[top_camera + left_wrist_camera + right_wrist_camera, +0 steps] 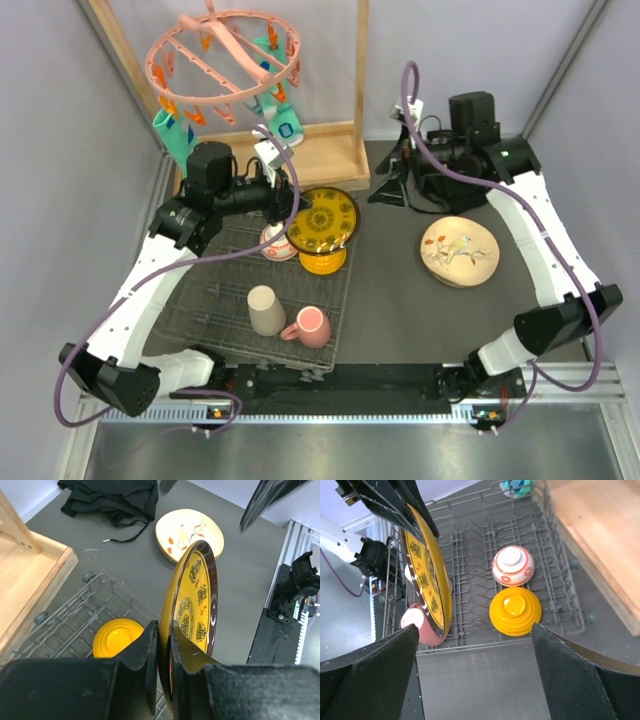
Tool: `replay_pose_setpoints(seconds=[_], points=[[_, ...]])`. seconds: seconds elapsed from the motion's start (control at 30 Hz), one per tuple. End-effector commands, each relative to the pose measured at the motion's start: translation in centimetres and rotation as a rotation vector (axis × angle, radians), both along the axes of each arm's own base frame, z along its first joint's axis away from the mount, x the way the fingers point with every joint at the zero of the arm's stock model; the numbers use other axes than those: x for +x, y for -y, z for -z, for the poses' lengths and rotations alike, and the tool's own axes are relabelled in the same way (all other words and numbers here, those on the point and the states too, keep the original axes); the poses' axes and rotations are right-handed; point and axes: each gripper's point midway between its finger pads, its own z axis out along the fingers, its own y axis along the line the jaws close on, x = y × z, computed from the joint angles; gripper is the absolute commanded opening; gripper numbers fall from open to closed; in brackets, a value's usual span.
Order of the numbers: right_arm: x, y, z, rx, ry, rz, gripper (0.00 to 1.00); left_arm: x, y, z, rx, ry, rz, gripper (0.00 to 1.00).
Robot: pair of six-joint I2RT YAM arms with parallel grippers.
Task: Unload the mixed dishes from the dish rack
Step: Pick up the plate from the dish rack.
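Note:
My left gripper is shut on the rim of a yellow patterned plate and holds it on edge above the right side of the dish rack. In the rack are an upturned orange bowl, an upturned red-white bowl, a beige cup and a pink mug. A cream bird-painted plate lies on the table to the right. My right gripper is wide open and empty, above the table beside the rack. No pale green plate shows clearly.
A wooden frame with a pink peg hanger and teal socks stands behind the rack. A black cloth lies at the back of the table. The mounting rail runs along the near edge.

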Motion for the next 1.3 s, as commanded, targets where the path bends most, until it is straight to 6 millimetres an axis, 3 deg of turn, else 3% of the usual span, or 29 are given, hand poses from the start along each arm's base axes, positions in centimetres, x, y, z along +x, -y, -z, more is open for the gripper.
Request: replay_pose_setpoints(seconds=[0.0,0.37,0.7,0.8,0.9,1.03,1.17,1.27], points=[[-0.2,-1.9,-1.2,0.013,0.051,-0.046,0.93,1.2,1.2,-1.7,-0.035,0.077,0.001,0.00],[-1.9,-4.9,0.8,-0.029,0.033,-0.138,0.89,1.1,2.3,-2.0,-0.045,0.089,0.025,0.00],[-1.6,-5.9,2.3,-0.059,0.015,-0.160,0.76,0.4,2.6,-2.7,-0.071,0.097,0.056,0.00],[-1.5,-6.2,2.9,-0.070,0.010,-0.164,0.67,0.2,2.8,-2.8,-0.082,0.097,0.072,0.00],[-1.6,-6.5,3.2,-0.085,0.014,-0.169,0.50,0.1,2.8,-2.7,-0.083,0.100,0.072,0.00],[-1.5,-6.4,3.7,-0.104,0.015,-0.162,0.15,0.1,2.7,-2.4,-0.083,0.103,0.065,0.00],[-1.6,-6.3,3.8,-0.112,0.017,-0.158,0.10,0.1,2.4,-2.5,-0.081,0.113,0.046,0.01],[-1.6,-6.0,4.1,-0.125,0.021,-0.146,0.05,0.0,2.1,-2.7,-0.079,0.130,0.033,0.26]])
